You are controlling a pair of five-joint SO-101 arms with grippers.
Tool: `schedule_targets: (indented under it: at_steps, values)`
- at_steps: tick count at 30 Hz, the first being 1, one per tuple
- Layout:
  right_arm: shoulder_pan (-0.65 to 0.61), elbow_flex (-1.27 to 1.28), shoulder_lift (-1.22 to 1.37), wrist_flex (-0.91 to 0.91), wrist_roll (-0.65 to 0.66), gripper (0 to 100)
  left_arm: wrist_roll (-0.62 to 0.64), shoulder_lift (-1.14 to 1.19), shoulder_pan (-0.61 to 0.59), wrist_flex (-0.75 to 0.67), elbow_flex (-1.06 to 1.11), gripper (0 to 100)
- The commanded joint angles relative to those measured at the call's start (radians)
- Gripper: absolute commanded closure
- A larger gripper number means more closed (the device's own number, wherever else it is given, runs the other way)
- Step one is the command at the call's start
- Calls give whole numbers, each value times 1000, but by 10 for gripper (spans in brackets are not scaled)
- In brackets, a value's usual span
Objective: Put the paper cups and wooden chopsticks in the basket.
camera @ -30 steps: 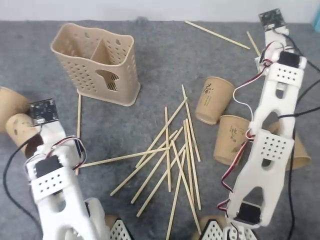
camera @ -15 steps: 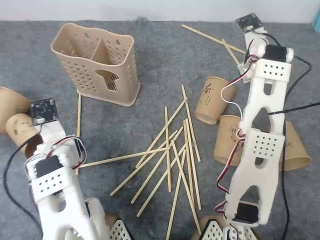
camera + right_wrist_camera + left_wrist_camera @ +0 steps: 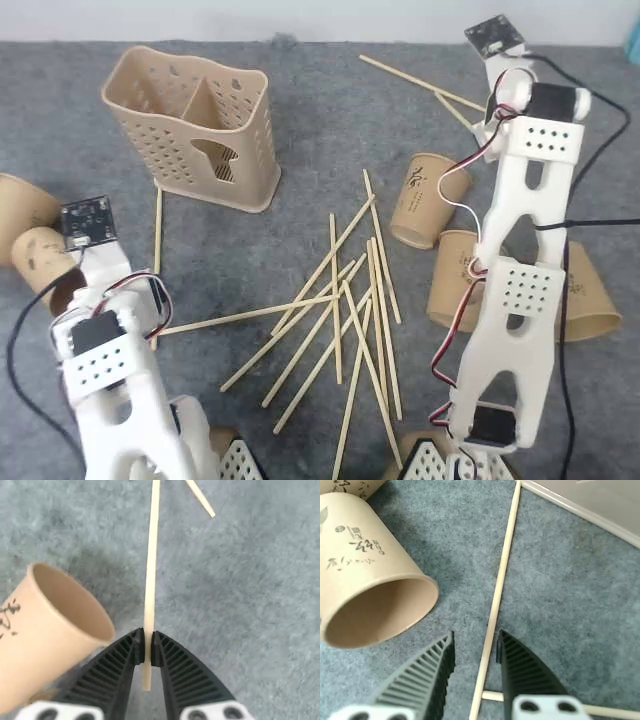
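My right gripper [image 3: 147, 642] is shut on one end of a wooden chopstick [image 3: 151, 555], beside the mouth of a tipped paper cup [image 3: 45, 630]. In the high view the right arm [image 3: 530, 140] stands at the far right by two chopsticks [image 3: 420, 80]. My left gripper [image 3: 475, 635] is open, its fingers either side of a single chopstick [image 3: 495, 605], with a tipped cup [image 3: 370, 590] beside it. The tan basket [image 3: 190, 125] stands upright at the back left. Several chopsticks [image 3: 345, 310] lie piled mid-table.
Two cups [image 3: 20, 200] [image 3: 40, 255] lie by the left arm. Three cups [image 3: 425, 200] [image 3: 460, 280] [image 3: 590, 300] lie around the right arm. A second chopstick [image 3: 600, 711] crosses under the left gripper. The basket's base [image 3: 590, 500] is close beyond it.
The right arm has swung left at the back, and the two chopsticks near it have shifted left with it. The left arm has not moved.
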Motion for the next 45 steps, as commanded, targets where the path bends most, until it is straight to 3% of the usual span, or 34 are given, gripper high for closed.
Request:
schedule_targets:
  at_steps: [1, 12, 27, 36, 45]
  values:
    - [-5, -57, -54, -41, -28, 991, -9, -25, 2, -23, -4, 866]
    - [-22, -74, -166, -62, -35, 991, -11, -25, 2, -25, -5, 866]
    - [-39, 107, -74, -371, -74, 991, -11, -25, 2, -25, -5, 866]
    - [-59, 114, -22, -282, -48, 991, -11, -25, 2, -25, -5, 866]
    - [-134, 68, -33, -21, -32, 991, -11, -25, 2, -32, -5, 866]
